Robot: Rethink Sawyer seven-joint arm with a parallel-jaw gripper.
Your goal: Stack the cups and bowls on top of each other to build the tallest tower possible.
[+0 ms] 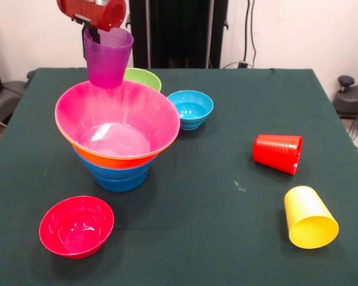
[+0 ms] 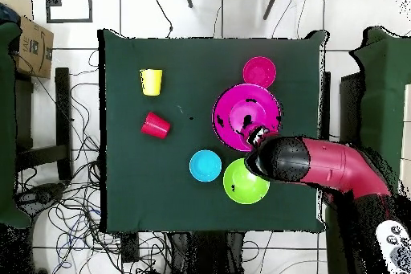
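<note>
So the gripper [image 1: 90, 34] has the purple cup [image 1: 108, 58] pinched by its rim: one of the dark fingers [image 1: 86, 43] runs down the outside of the wall, so I'd call them clamped on the cup. The cup hangs upright, mouth up, above the far rim of the pink bowl [image 1: 117, 119], clear of it as far as I can tell. Makes sense to hold it by the rim, since that leaves the base free to set down inside the bowl.

The tower [image 1: 116, 149] so far is nested bowls: blue ones at the bottom, then orange [image 1: 110, 159], then the big pink one on top, all mouth up. Wide bowls sitting on smaller ones looks a bit top-heavy to me, so I'd guess the cup wants to land dead centre, not on the sloped wall.

Loose stuff on the table [image 1: 215, 238]: a green bowl [image 1: 144, 78] just behind the tower, a small light-blue bowl [image 1: 191, 108] beside it, and a small red bowl [image 1: 76, 226] in front. The red cup [image 1: 278, 153] and yellow cup [image 1: 309, 218] both lie on their sides, well apart from the tower. They'd need righting before they could stack.
</note>
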